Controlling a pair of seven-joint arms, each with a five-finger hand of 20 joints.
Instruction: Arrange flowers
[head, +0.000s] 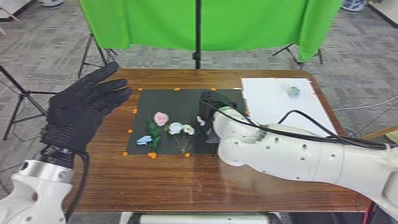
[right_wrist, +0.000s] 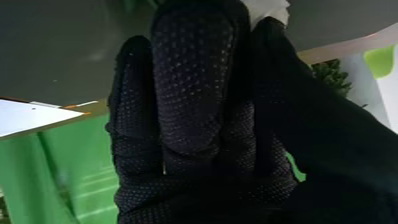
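We see two smooth white arms, the left arm (head: 31, 197) and the right arm (head: 302, 157), with rounded shells, and small dark screw marks dot the right one. Our left hand (head: 78, 107) and right hand (head: 213, 98) both wear black fabric gloves, their weave speckled with fine pale dots. We find black cables (head: 302, 132) looping over the right arm, another dark cable (head: 84, 182) beside the left, and a round silvery cap (head: 62, 174) near the left wrist.
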